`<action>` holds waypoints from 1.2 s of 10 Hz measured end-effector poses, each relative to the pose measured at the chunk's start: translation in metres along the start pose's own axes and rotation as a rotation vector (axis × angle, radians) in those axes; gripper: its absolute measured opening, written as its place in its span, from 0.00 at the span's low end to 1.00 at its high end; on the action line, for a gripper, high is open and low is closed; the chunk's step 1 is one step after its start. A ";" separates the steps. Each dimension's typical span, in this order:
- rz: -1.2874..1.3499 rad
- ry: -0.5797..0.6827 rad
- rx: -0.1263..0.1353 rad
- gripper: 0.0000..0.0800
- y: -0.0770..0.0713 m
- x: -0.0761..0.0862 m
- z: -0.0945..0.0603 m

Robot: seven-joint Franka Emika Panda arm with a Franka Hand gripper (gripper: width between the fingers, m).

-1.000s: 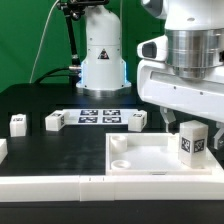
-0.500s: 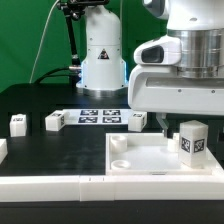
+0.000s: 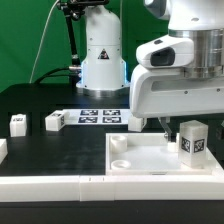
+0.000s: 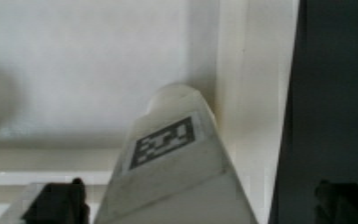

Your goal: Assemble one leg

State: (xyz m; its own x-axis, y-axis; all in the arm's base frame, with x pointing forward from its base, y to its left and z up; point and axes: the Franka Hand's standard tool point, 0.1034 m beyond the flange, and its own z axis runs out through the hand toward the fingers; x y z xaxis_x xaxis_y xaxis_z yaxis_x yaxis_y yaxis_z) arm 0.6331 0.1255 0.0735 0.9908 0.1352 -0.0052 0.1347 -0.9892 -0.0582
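A leg (image 3: 192,141), a small white block with a black-and-white tag, stands upright on the right part of the large white panel (image 3: 140,160). My gripper (image 3: 176,127) hangs just over it and is open. In the wrist view the leg (image 4: 172,150) lies between my two dark fingers (image 4: 55,203), with a gap on each side, so the gripper (image 4: 202,205) is not touching it. Three more legs lie on the black table: one (image 3: 17,123) at the far left, one (image 3: 55,121) next to it, and one (image 3: 137,119) half hidden behind my gripper.
The marker board (image 3: 98,116) lies on the table in front of the robot base (image 3: 103,60). A long white bar (image 3: 50,186) runs along the front edge. The panel has a raised rim and a round hole (image 3: 121,159) near its left corner.
My gripper has turned, staying at about the same height over the standing leg. The legs and the panel have not moved.
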 end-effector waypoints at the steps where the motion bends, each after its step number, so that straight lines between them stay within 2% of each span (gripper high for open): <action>1: -0.024 0.000 0.001 0.65 0.000 0.000 0.000; 2: -0.023 0.000 0.001 0.48 0.000 0.000 0.000; 3: -0.021 0.000 -0.002 0.37 0.003 0.000 0.000; 8: 0.046 0.000 0.001 0.37 0.008 0.000 0.000; 12: 0.615 0.008 0.026 0.37 0.009 0.000 0.002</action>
State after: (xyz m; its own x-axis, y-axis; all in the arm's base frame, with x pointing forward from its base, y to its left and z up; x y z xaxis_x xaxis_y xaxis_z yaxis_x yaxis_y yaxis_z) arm 0.6346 0.1169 0.0708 0.8871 -0.4600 -0.0382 -0.4616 -0.8842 -0.0712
